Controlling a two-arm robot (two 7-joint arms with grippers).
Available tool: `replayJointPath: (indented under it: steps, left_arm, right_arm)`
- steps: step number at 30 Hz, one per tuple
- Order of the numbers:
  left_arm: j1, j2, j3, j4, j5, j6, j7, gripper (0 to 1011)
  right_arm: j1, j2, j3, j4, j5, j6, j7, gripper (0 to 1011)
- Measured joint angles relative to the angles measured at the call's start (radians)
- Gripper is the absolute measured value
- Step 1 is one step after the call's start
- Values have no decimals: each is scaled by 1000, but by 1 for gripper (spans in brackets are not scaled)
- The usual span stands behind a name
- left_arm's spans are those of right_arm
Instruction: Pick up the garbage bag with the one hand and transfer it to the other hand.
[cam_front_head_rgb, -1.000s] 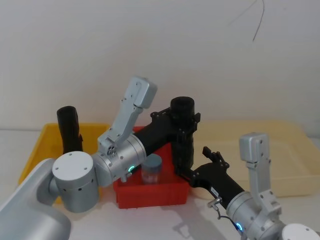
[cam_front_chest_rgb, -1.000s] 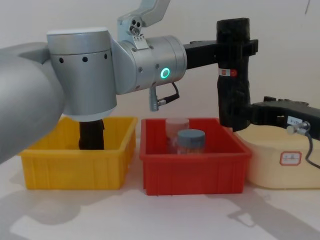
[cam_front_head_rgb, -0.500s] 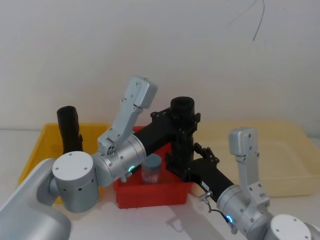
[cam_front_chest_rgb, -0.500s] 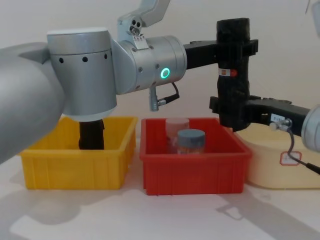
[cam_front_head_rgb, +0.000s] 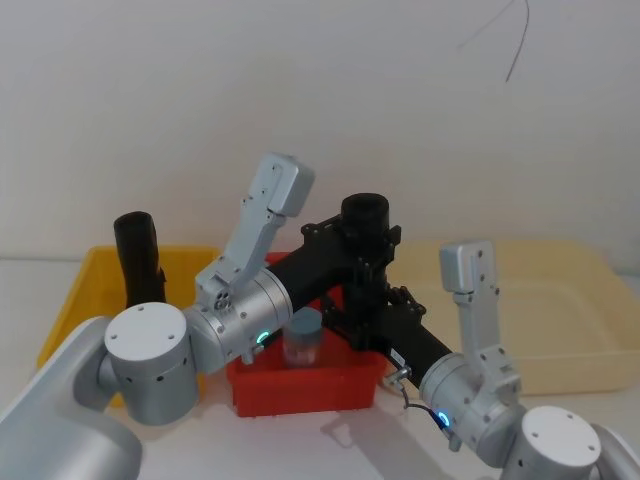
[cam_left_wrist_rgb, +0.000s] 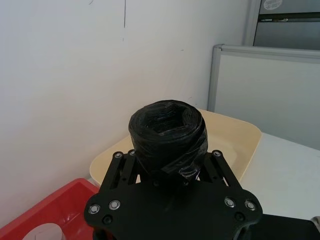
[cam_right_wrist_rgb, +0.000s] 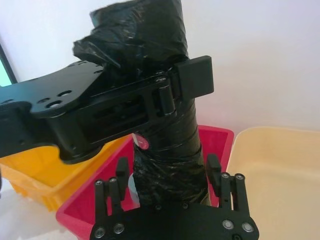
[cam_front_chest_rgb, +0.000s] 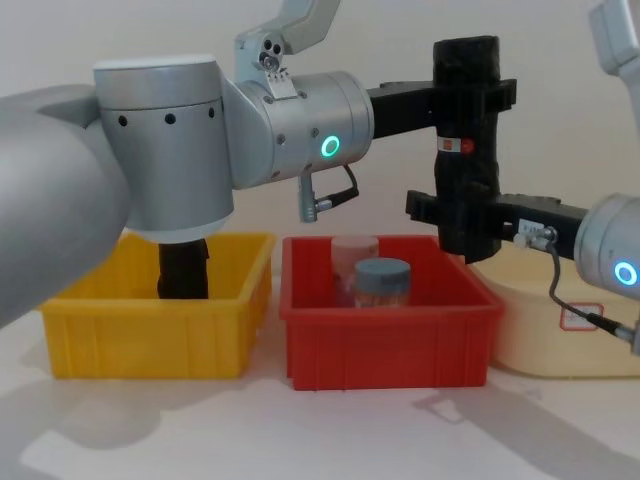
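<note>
Garbage bag (cam_front_chest_rgb: 466, 175) is upright above the red bin's (cam_front_chest_rgb: 390, 340) right rear corner. Left gripper (cam_front_chest_rgb: 470, 100) pinches its upper part. Right gripper (cam_front_chest_rgb: 462, 215) is spread around the lower end, probably not pressing yet.

Risk: if the left lets go early, the roll drops into the bin.

Right wrist view shows fingers (cam_right_wrist_rgb: 121, 170) flanking the roll; chest view shows them side-on.

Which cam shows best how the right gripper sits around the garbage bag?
Right wrist view: the right gripper flanks the garbage bag low down, small gaps both sides. Chest view shows it side-on at the bag's bottom; in head view it merges with the bag.
</note>
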Motion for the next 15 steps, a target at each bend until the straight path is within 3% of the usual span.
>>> replayJointPath:
  steps: [7,8,15]
  left_arm:
    - [0,0,0,0,0,0,0,456]
    - [0,0,0,0,0,0,0,456]
    - [0,0,0,0,0,0,0,456]
  right_arm:
    - [18,-12,0,17,-4,20,-11,804]
    - [19,-13,0,18,-5,22,-12,737]
    - [22,-20,1,19,-15,28,-19,555]
